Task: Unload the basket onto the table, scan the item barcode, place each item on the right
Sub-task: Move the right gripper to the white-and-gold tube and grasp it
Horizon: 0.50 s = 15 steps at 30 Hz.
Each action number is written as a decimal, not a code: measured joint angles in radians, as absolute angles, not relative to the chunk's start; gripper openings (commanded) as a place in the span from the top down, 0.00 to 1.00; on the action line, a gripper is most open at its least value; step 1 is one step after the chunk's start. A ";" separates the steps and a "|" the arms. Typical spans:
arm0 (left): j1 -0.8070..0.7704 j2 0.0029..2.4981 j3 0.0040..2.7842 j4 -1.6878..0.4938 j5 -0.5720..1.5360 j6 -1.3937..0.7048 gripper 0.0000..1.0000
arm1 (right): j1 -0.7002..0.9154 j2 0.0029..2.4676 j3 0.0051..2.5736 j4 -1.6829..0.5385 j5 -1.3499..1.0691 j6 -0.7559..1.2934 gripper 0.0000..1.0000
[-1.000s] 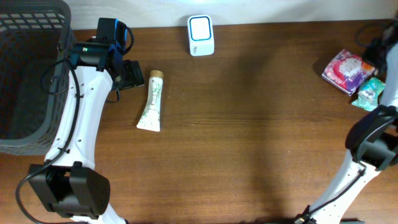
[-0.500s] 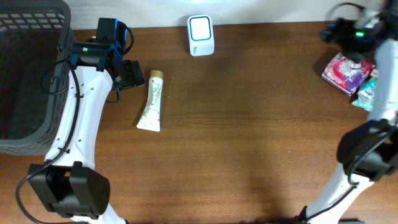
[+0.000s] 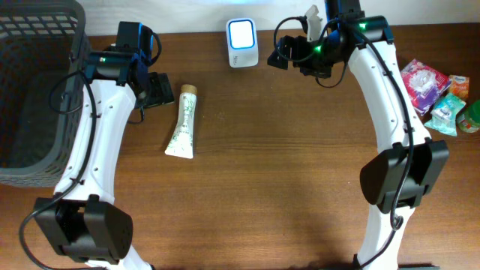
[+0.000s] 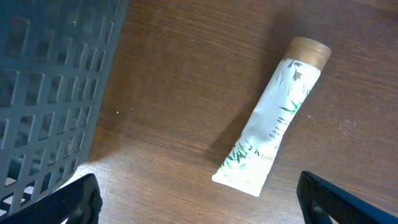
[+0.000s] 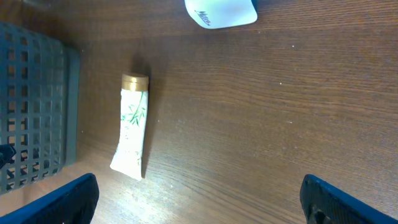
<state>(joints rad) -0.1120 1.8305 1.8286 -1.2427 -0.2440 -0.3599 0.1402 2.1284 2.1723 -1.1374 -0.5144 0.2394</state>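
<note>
Guessing grab step: left end effector (image 3: 160, 88) and right end effector (image 3: 287, 55) gape empty, tube (image 3: 184, 124) just ahead of the left one; next drop, pinch it

The overhead camera looked straight down on the whole tabletop (image 3: 285, 165). The left wrist camera looked down closely on the tube (image 4: 273, 140) and basket (image 4: 50, 93) toward 9 o'clock. The right wrist camera, farther off, shared both, plus the scanner (image 5: 221, 11) at 12 o'clock.
</note>
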 measured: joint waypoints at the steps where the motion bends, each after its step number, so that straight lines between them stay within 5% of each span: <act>1: -0.112 1.831 1.829 -1.243 -0.244 -0.360 0.01 | 0.140 2.128 2.172 -1.137 -0.514 0.239 0.01; 11: -0.112 1.831 1.829 -1.218 -0.226 -0.368 0.01 | 0.140 2.128 2.172 -1.137 -0.514 0.240 0.01; 15: -0.112 1.831 1.829 -1.139 0.002 -0.386 0.01 | 0.140 2.128 2.172 -1.138 -0.514 0.240 0.01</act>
<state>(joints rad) -0.1123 1.8305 1.8286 -1.1389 0.0025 -0.3859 0.1402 2.1284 2.1723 -1.1381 -0.5144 0.2398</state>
